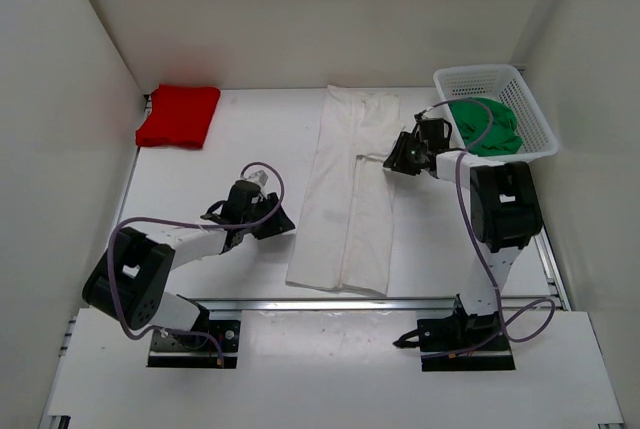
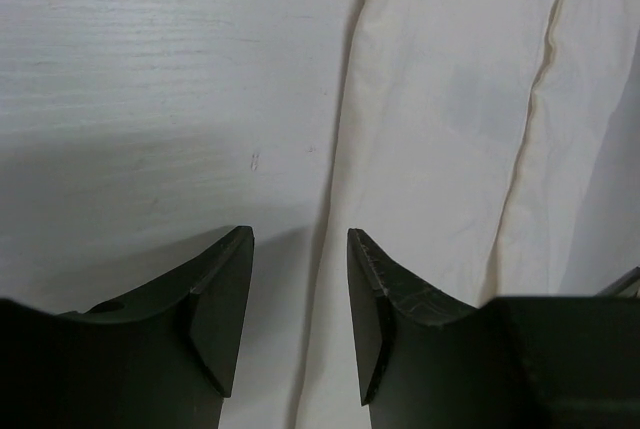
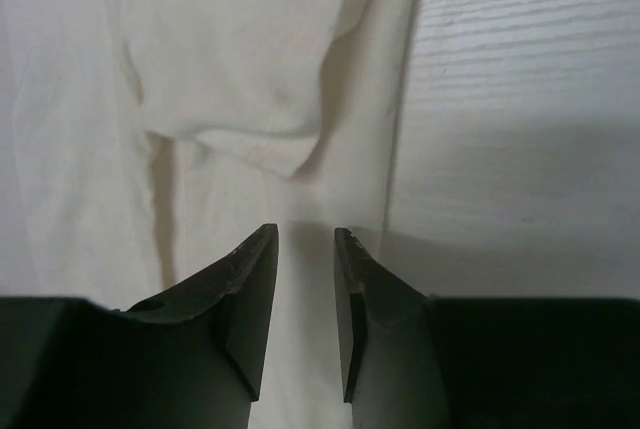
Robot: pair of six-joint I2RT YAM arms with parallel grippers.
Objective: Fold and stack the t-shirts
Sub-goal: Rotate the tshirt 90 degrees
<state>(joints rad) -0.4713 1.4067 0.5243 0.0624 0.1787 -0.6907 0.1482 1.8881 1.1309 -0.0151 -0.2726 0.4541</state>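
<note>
A robotics lab test cell: a white tabletop (image 1: 250,139) boxed in by plain white wall panels (image 1: 60,69), an aluminium rail (image 1: 330,304) across the lower frame, and the cabled left arm (image 1: 150,269) and right arm (image 1: 505,209) bolted to black base plates (image 1: 190,344).

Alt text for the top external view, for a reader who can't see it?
A white t-shirt, folded into a long strip, lies in the middle of the table, with the left gripper beside its left edge and the right gripper at its right edge. A folded red t-shirt sits far left; a green t-shirt lies bunched in a white basket far right.
</note>
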